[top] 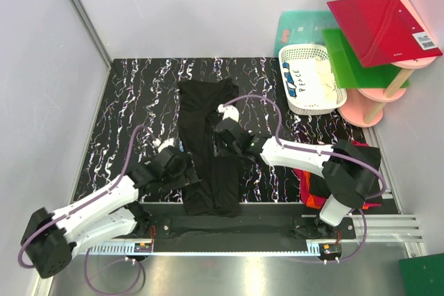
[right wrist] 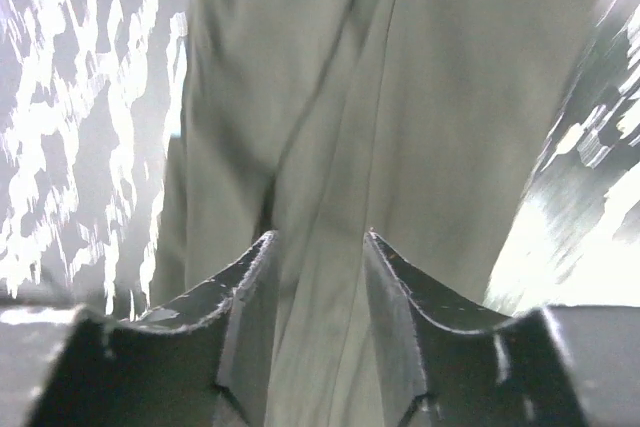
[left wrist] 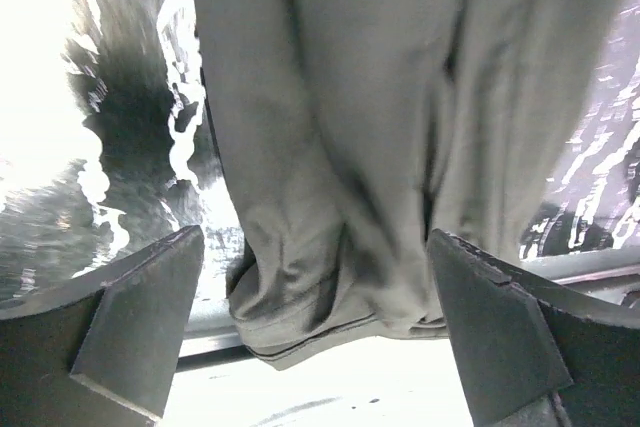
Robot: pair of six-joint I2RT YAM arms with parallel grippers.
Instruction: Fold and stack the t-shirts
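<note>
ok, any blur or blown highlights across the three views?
Top external: sharp, evenly lit. Left wrist: table blown out white at left, black t-shirt washed to grey. Right wrist: same grey cast, table pattern smeared by motion blur, glare at lower right.

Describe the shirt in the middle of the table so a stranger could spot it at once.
Find the black, white-veined table. Down its middle lies a long black shirt folded into a narrow strip. Unlike the heap of shirts at the right edge, which shows red and orange, it is all black and laid flat.
</note>
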